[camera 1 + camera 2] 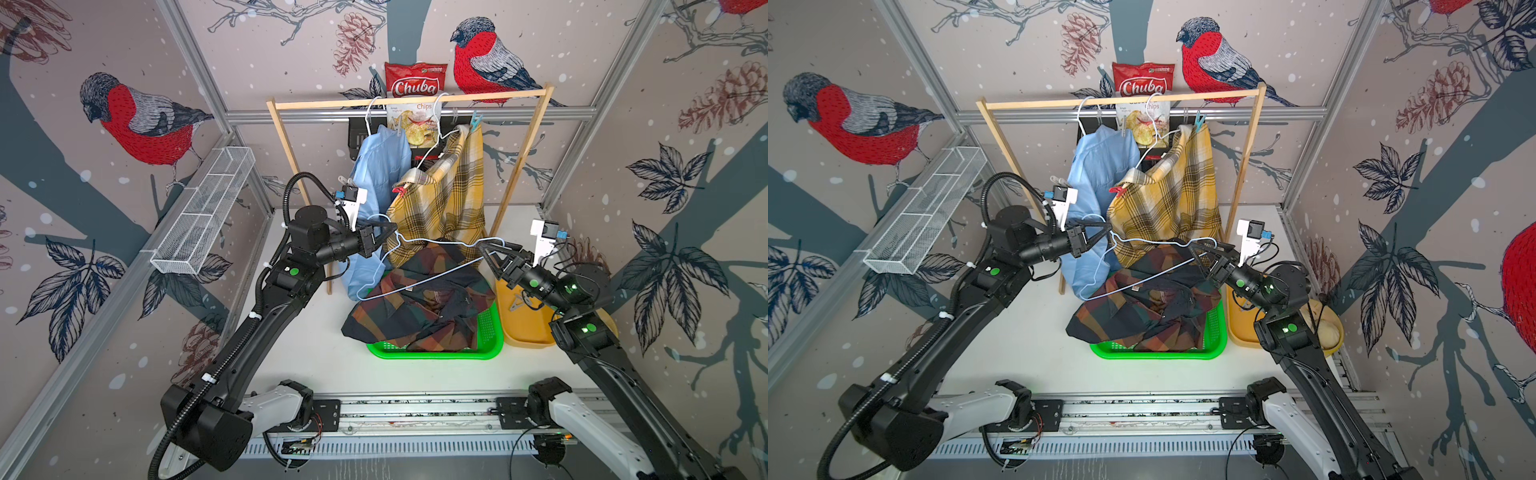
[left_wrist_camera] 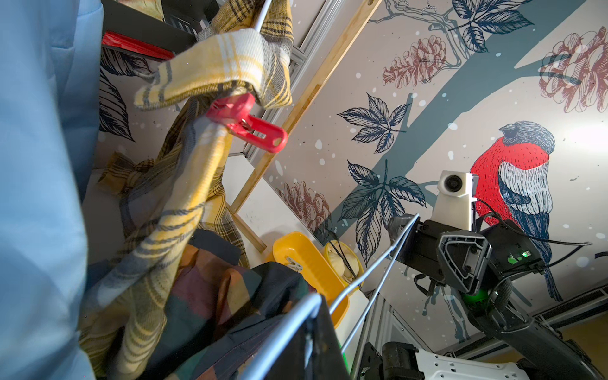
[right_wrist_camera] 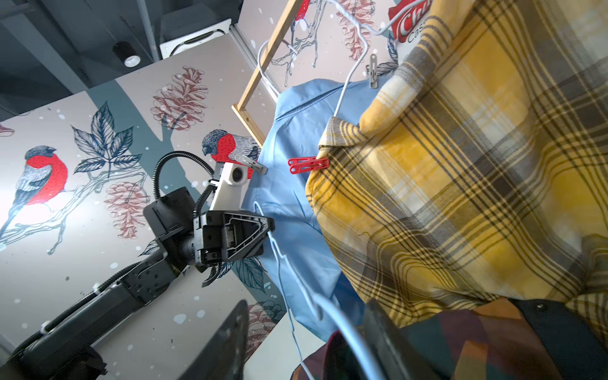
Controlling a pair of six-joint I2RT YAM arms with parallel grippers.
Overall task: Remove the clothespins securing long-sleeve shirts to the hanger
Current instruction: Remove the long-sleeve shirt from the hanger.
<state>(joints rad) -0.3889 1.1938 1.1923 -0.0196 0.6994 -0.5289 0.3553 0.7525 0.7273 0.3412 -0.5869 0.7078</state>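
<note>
A pale wire hanger (image 1: pixel 419 282) hangs in the air over the dark green-and-rust plaid shirt (image 1: pixel 415 316), which lies heaped in a green basket (image 1: pixel 492 332). My left gripper (image 1: pixel 392 230) (image 2: pixel 312 329) is shut on the hanger by its hook. My right gripper (image 1: pixel 484 248) (image 3: pixel 307 306) stands open around the hanger's far end, the wire near one finger. The light blue shirt (image 1: pixel 380 166) and the mustard plaid shirt (image 1: pixel 444 195) hang on the rail. A red clothespin (image 1: pixel 399 190) (image 2: pixel 250 123) grips the plaid shirt. A light blue clothespin (image 1: pixel 476 120) sits higher, and greyish clothespins (image 3: pixel 372 70) (image 3: pixel 251 163) grip the blue shirt.
A wooden rack (image 1: pixel 415 101) stands at the back with a chip bag (image 1: pixel 415 79) behind it. A yellow tray (image 1: pixel 523 328) under my right arm holds a loose clothespin (image 1: pixel 517 305). A white wire basket (image 1: pixel 208 208) hangs on the left wall.
</note>
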